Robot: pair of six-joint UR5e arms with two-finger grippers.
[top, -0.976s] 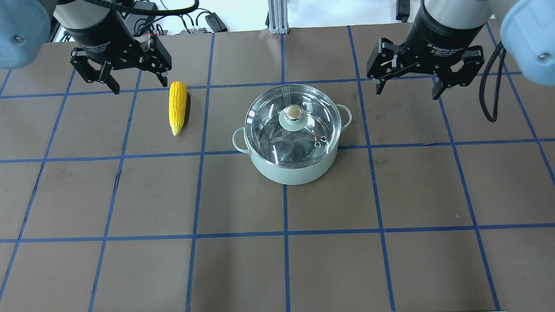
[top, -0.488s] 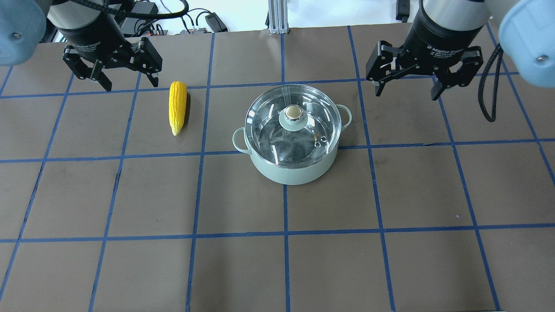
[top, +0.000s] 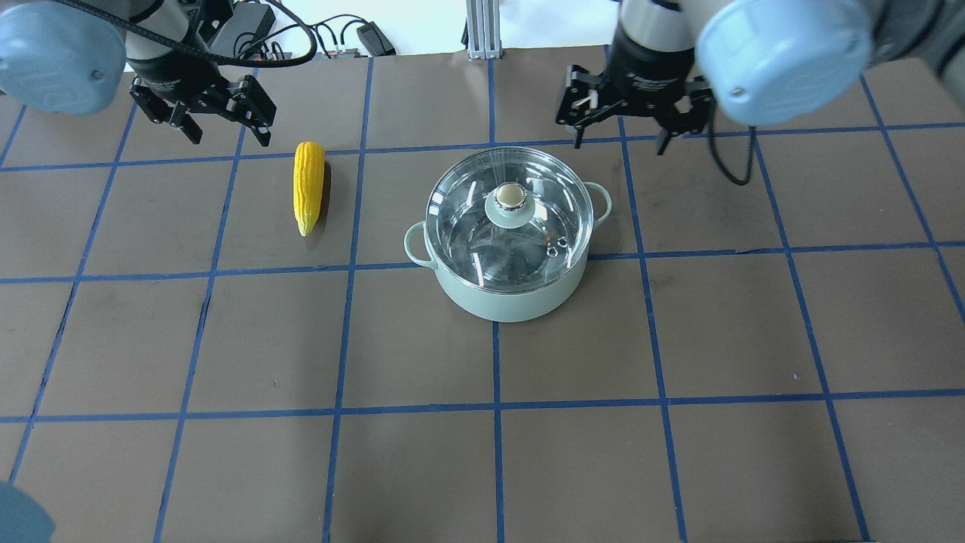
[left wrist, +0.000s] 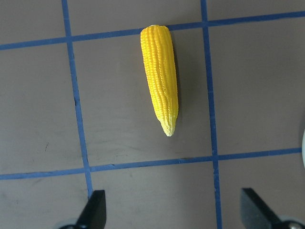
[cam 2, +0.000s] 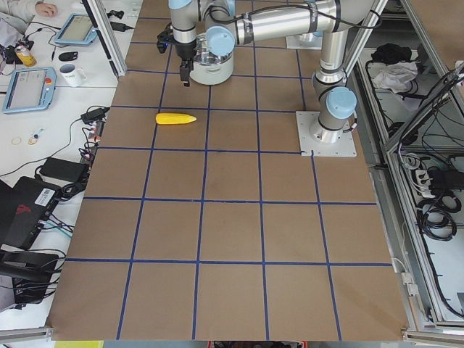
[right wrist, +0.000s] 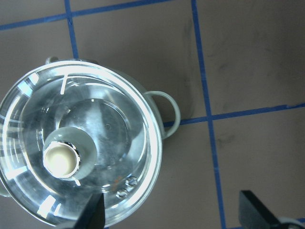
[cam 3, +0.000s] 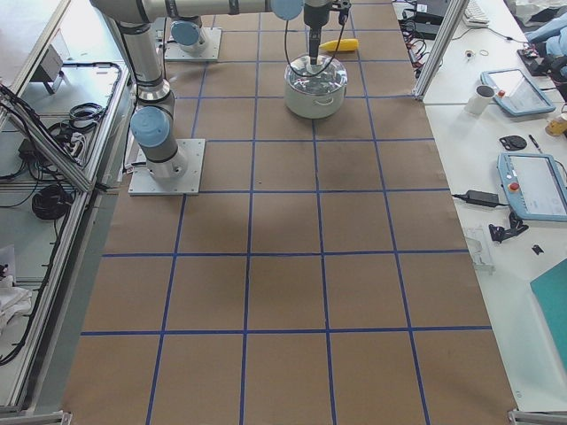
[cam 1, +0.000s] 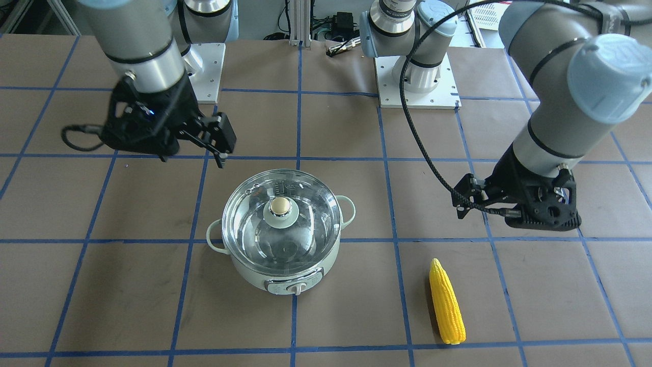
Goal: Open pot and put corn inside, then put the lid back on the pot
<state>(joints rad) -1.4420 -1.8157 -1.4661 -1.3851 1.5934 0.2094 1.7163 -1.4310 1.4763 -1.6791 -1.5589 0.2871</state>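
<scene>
The left gripper (top: 230,139) hangs in the air below the sharply bent left arm (cam 1: 558,117). It points straight down, with its two black fingers spread wide apart and nothing between them. The right gripper (top: 621,145) also points down from the right arm (cam 1: 140,46), whose last grey section stands nearly upright; its fingers are likewise spread wide and empty, and the two grippers are well apart.
</scene>
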